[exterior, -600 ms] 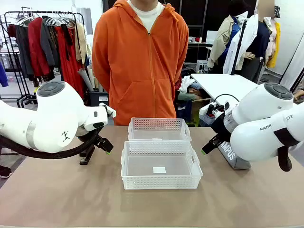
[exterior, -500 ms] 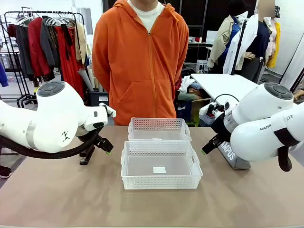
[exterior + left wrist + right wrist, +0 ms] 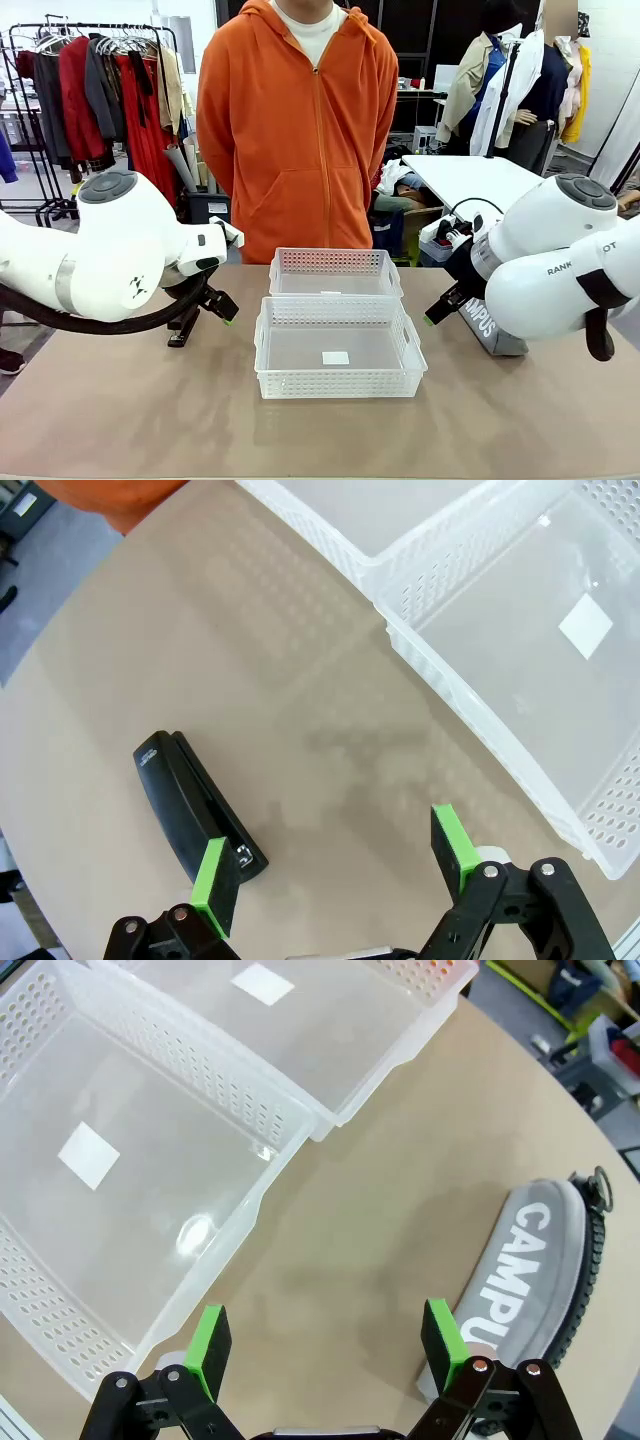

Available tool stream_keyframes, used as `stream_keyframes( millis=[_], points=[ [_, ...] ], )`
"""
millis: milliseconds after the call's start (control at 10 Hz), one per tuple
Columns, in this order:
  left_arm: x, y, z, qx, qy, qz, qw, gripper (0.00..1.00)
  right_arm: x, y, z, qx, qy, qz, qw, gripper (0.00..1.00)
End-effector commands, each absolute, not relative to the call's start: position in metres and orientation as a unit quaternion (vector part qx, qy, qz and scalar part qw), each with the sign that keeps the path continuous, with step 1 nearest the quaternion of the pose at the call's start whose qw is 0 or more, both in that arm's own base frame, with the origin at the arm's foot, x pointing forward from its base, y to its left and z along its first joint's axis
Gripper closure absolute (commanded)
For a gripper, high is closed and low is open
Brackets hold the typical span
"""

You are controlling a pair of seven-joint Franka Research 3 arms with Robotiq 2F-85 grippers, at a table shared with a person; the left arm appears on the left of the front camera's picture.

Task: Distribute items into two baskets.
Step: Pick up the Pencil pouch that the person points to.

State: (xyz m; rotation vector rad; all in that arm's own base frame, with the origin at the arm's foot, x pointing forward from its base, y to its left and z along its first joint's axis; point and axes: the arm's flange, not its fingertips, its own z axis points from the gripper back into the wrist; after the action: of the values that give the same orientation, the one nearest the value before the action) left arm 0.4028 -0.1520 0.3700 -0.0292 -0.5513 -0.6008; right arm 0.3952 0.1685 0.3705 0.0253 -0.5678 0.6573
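Two white lattice baskets stand mid-table, the near one in front of the far one; both hold nothing but a white label. A black stapler lies on the table left of them, also seen under the left arm. My left gripper hovers open above the table, its left pad over the stapler's end. The grey CAMPUS pouch lies right of the baskets. My right gripper hangs open above bare table between the near basket and the pouch.
A person in an orange hoodie stands at the far edge behind the baskets, hands out of sight. Bare tabletop stretches in front of the near basket. Clothes racks and another table fill the background.
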Motion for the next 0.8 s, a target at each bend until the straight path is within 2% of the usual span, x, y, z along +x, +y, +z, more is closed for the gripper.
stream_keyframes(
  millis=[0,700],
  points=[
    [0.4028,-0.1519,0.3702,-0.014,-0.268,-0.292,0.918,0.0,0.3952,0.1685,0.3706,0.012,-0.275,0.318,0.907,0.0],
    [0.4028,-0.1519,0.3702,-0.014,-0.268,-0.292,0.918,0.0,0.3952,0.1685,0.3706,0.012,-0.275,0.318,0.907,0.0]
  ],
)
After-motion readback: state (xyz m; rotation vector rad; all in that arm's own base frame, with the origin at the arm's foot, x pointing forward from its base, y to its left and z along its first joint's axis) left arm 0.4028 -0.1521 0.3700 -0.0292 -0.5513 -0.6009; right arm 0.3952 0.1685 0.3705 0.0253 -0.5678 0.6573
